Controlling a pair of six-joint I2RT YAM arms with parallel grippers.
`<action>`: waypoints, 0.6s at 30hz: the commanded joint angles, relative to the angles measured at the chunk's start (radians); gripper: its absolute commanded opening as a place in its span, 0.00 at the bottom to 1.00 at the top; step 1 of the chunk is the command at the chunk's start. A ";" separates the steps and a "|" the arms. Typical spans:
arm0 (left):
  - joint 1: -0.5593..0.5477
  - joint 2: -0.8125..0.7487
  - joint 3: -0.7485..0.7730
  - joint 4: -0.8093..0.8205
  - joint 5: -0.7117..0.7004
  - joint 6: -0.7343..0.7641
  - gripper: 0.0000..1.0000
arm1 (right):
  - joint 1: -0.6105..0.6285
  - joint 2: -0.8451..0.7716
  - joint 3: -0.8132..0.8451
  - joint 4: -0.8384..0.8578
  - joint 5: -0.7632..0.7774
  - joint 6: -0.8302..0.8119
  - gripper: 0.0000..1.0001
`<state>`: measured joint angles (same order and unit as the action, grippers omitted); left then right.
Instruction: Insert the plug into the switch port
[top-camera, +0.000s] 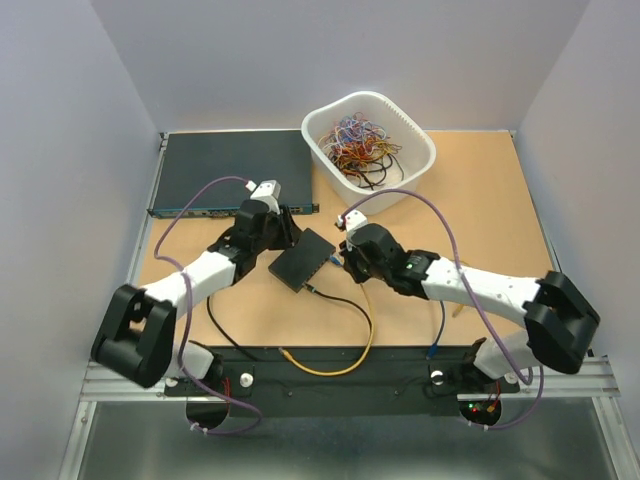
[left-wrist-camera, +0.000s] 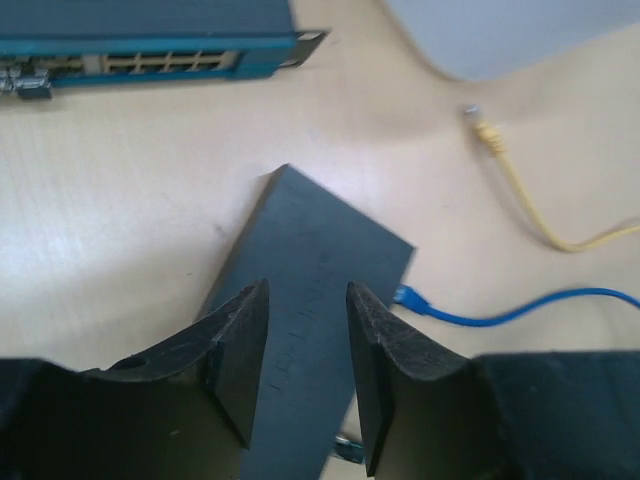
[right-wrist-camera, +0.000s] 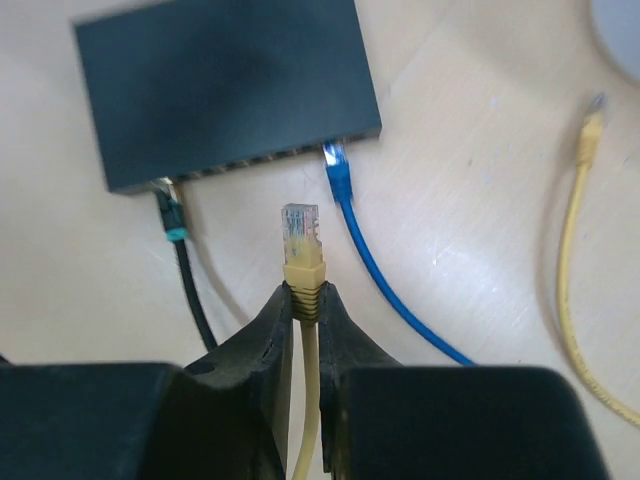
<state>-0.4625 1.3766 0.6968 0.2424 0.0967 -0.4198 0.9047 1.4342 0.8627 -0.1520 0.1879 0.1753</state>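
Note:
The small black switch box lies flat, with its row of switch ports along the edge facing my right gripper. That gripper is shut on the ribbed boot of a beige plug, whose clear tip points at the ports a short way off. A blue plug and a teal-booted black plug sit in the row. My left gripper stands open over the box, both fingers above its top. In the top view the box lies between the left gripper and the right gripper.
A wide dark rack unit with a teal front lies at the back left. A white basket of tangled cables stands at the back. A loose yellow cable and a blue cable trail over the table beside the box.

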 joint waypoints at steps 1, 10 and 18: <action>0.002 -0.160 -0.061 0.167 0.127 -0.036 0.48 | 0.007 -0.110 -0.017 0.109 0.007 -0.036 0.00; -0.022 -0.300 -0.171 0.348 0.278 -0.126 0.48 | 0.007 -0.267 -0.103 0.209 -0.131 -0.071 0.00; -0.131 -0.312 -0.223 0.489 0.308 -0.145 0.48 | 0.005 -0.274 -0.116 0.236 -0.169 -0.073 0.00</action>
<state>-0.5472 1.1000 0.4808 0.5911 0.3630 -0.5491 0.9047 1.1858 0.7502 0.0013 0.0536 0.1181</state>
